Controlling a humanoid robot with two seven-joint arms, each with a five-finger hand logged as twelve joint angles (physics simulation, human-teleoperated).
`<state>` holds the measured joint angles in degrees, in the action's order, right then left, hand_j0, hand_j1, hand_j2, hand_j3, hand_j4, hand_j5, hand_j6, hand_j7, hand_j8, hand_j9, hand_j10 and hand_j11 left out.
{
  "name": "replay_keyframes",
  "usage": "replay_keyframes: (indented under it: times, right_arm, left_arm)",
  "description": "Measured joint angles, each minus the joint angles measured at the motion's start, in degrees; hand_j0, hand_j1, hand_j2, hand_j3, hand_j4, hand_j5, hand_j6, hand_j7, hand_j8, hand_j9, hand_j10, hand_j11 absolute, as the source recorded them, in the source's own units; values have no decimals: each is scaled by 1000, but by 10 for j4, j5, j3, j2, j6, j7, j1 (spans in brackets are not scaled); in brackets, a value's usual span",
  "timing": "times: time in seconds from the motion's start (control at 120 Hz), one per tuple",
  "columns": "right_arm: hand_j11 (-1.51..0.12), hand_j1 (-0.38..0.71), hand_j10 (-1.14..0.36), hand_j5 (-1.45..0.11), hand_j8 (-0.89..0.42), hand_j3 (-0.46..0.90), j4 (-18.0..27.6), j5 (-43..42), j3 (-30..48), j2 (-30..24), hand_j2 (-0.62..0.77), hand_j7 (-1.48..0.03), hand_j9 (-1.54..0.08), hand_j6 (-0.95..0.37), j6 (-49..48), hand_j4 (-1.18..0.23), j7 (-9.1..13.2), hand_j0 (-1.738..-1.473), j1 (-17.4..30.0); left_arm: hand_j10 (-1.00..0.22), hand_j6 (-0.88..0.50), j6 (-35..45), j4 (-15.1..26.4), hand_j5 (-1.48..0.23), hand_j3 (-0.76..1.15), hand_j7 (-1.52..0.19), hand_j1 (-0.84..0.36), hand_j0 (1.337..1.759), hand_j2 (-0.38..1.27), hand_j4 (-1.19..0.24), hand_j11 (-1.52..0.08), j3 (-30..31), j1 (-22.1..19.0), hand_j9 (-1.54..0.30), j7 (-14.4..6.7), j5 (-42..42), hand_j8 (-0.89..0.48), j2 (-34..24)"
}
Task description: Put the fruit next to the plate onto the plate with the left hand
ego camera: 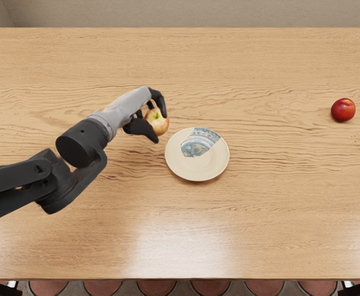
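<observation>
The fruit beside the plate is a yellow-red apple point(159, 121): pale yellow over most of the skin that shows, with a reddish blush along its upper and right side and a small dark stem spot on top. It sits just left of and above the plate point(195, 168) in the head view, close to the rim but not on it. Whether it rests on the counter point(229, 61) or is lifted a little off it cannot be told.

The left hand point(140, 114) reaches in from the left edge and is wrapped around this apple. The dark fingers point(158, 98) curl over its top and far side, and the thumb presses in from below and to the left, so the fruit is held between them. Part of the apple is hidden behind the hand.

There are two fruits. The second is a red apple point(343, 110), deeper and more even in colour, lying alone well off to the right, far from the plate and the hand. There is one plate, round and cream-coloured, with a blue patterned patch on its upper part and nothing lying on it. One arm is in view.
</observation>
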<state>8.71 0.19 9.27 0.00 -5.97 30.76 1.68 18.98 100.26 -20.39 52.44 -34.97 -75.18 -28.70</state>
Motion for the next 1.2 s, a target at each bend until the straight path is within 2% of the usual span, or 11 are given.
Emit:
replay_keyframes:
  times: [0.183,0.192,0.242,0.325,0.333,0.358,0.458,0.708,0.933,1.108,1.2]
  right_arm:
    - [0,-349,0,0,0,0,0,0,0,0,0,0,0,0,0,0,0,-1658,0]
    - [0,-349,0,0,0,0,0,0,0,0,0,0,0,0,0,0,0,-1658,0]
    - [0,-349,0,0,0,0,-1,1,0,0,0,0,0,0,0,0,0,-1658,0]
    - [0,-349,0,0,0,0,-1,0,0,0,0,0,0,0,0,0,0,-1658,0]
    - [0,-349,0,0,0,0,-1,0,0,0,0,0,0,0,0,0,0,-1658,0]
    - [0,-349,0,0,0,0,-1,0,0,0,0,0,0,0,0,0,0,-1658,0]
    - [0,-349,0,0,0,0,-1,0,0,0,0,0,0,0,0,0,0,-1658,0]
    - [0,-349,0,0,0,0,-1,0,0,0,0,0,0,0,0,0,0,-1658,-3]
    - [0,-349,0,0,0,0,-1,0,0,0,0,0,0,0,0,0,0,-1658,-4]
    - [0,-349,0,0,0,0,-2,0,0,0,0,0,0,0,1,0,0,-1658,-4]
    - [0,-349,0,0,0,0,-2,0,0,0,0,0,0,0,1,0,0,-1658,-4]
  left_arm:
    - [-860,-219,-1,0,-1297,-1,-1198,-411,1651,739,-713,-1163,0,6,-1158,0,5,-289,50]
    - [-860,-296,1,0,-1275,-1,-1198,-412,1652,749,-728,-1163,0,6,-1158,0,5,-299,52]
    - [-861,-317,1,0,-1272,-1,-1200,-383,1652,741,-746,-1161,0,6,-1157,0,5,-337,63]
    - [-863,-308,0,0,-1270,0,-1200,-414,1652,856,-768,-1158,0,6,-1156,-1,5,-331,80]
    - [-863,-310,1,0,-1259,0,-1189,-420,1652,866,-775,-1158,0,6,-1156,-1,5,-380,80]
    - [-863,-336,0,0,-1260,0,-1196,-431,1652,898,-779,-1159,0,6,-1156,0,5,-334,82]
    - [-862,-415,1,-4,-1231,0,-1190,-456,1652,1018,-807,-1162,1,10,-1158,0,4,-399,87]
    - [-864,-441,-2,-49,-1205,0,-1174,-529,1653,998,-834,-1158,3,22,-1155,0,1,-518,121]
    - [-598,-443,0,-55,-807,0,-797,-309,1656,429,-588,-790,-28,13,-789,0,-1,-464,131]
    - [-487,-421,3,-46,-646,0,-641,-209,1657,230,-483,-638,-42,12,-638,0,14,-430,130]
    - [-361,-319,4,-26,-477,0,-474,-67,1657,157,-358,-473,-71,13,-472,0,117,-325,128]
